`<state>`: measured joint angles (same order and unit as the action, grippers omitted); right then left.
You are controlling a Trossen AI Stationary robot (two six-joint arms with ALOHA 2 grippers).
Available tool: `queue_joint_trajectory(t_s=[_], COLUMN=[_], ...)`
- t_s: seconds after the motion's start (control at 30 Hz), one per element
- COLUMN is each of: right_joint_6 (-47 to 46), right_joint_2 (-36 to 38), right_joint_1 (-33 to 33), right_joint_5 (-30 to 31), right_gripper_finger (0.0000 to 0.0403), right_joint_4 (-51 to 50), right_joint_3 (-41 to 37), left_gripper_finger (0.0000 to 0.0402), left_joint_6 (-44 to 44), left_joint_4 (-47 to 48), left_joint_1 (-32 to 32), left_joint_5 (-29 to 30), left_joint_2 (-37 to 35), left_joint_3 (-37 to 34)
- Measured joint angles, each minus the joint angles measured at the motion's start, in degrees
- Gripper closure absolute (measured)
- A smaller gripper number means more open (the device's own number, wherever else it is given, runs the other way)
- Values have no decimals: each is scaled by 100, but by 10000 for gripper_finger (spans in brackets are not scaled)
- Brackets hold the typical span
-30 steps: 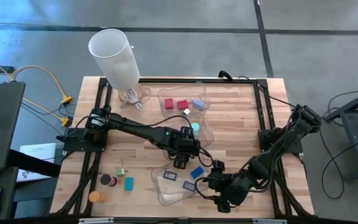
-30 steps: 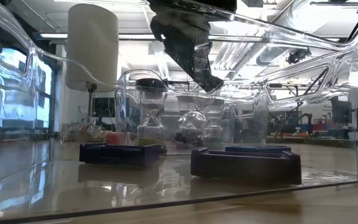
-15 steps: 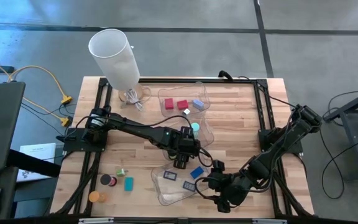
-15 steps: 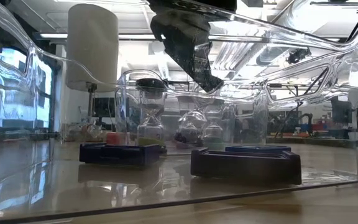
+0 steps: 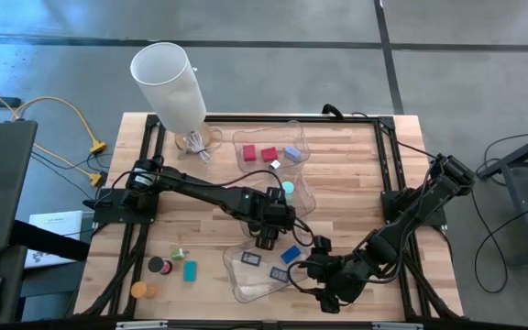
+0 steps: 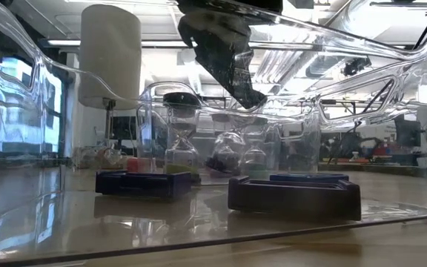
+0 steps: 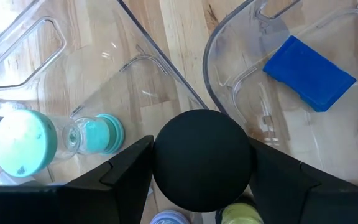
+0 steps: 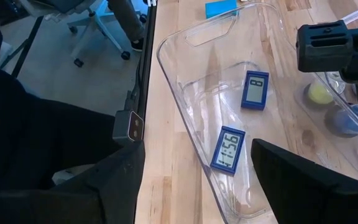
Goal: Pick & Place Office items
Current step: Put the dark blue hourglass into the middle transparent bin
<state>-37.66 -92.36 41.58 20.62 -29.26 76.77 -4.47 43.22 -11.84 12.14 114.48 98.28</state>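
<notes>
Office items, scattered over the pale wooden table [image 5: 356, 165]. Entries run largest to smallest.

- Big white cylinder lamp shade [image 5: 168, 82]: far-left corner, clear of the work.
- Three clear, glossy, wavy-rimmed plastic trays. The far tray [image 5: 301, 137] holds red blocks [image 5: 249, 152]. The near tray [image 5: 241, 289] sits at the front edge.
- Left gripper [image 5: 266, 240]: mid-table, just beyond the near tray's far rim. Its fingers are pressed against both sides of the black short cylinder [image 7: 202, 158], so you have a grip on it. The cylinder is matte and round-ended, with its long axis upright, end-on to the wrist. I cannot tell whether its foot is off the wood.
- Right gripper [image 5: 312, 268]: waits by the near tray's right end, fingers spread and nothing between them.
- Deciding relation, as judged: the near tray lies from the held cylinder toward the front edge, rim just beside it. The left arm is the nearer one. You would need to clear that rim.
- Already in the near tray: a flat blue rectangle [image 7: 309, 71] and two flat dark rectangles with digit faces [image 8: 228, 149].
- Teal short cylinder [image 7: 55, 138]: standing upright, glassy waist, near the left fingers.
- Front-left corner: an orange cylinder [image 5: 140, 290] and a flat teal rectangle [image 5: 190, 270], both loose.
</notes>
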Motion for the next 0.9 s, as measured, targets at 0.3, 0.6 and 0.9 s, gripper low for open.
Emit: queue_joint_trajectory(t_s=[0.3,0.6,0.9], right_joint_6=[-1,-1,-2], right_joint_2=[0,0,0], right_joint_1=[-1,-1,-1], right_joint_5=[-2,0,0], right_gripper_finger=[119,119,119], right_joint_4=[0,2,40], right_joint_3=[0,0,0], left_gripper_finger=[171,171,171], left_joint_6=[-235,45,438], left_joint_4=[-15,21,97], left_joint_1=[-48,-48,-72], left_joint_5=[11,11,-2], left_joint_2=[0,0,0], left_joint_3=[0,0,0])
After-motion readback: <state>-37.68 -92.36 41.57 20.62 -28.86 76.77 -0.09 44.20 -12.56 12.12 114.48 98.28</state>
